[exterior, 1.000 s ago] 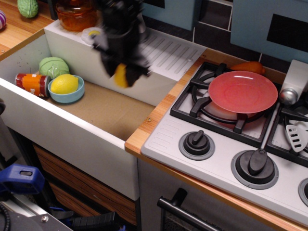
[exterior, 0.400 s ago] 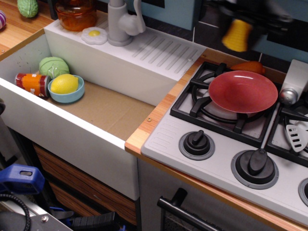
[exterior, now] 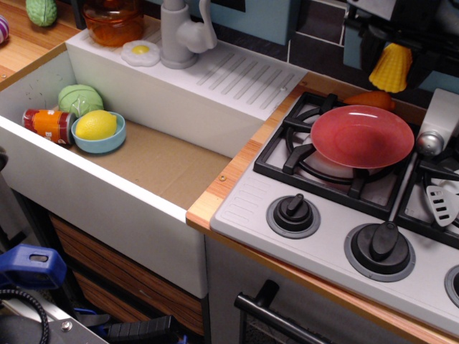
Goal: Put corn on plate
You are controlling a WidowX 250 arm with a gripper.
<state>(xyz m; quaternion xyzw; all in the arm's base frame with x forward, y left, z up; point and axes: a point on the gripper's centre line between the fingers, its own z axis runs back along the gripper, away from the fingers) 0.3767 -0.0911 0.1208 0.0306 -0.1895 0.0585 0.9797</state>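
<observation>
You see no readable writing, the fingers point(exterior: 393, 51) are clenched on the corn point(exterior: 391, 69), held in the air above the far rim of the plate point(exterior: 362, 136) on the stove point(exterior: 337, 193).

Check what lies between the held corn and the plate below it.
Only open air: in the single camera view the corn, clamped in the gripper, hangs above the red plate's far rim; an orange toy lies just behind.

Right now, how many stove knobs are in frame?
3. One knob sits at the front left of the stove panel, a second to its right, and a third is cut off at the right edge. More may lie outside the frame.
</observation>
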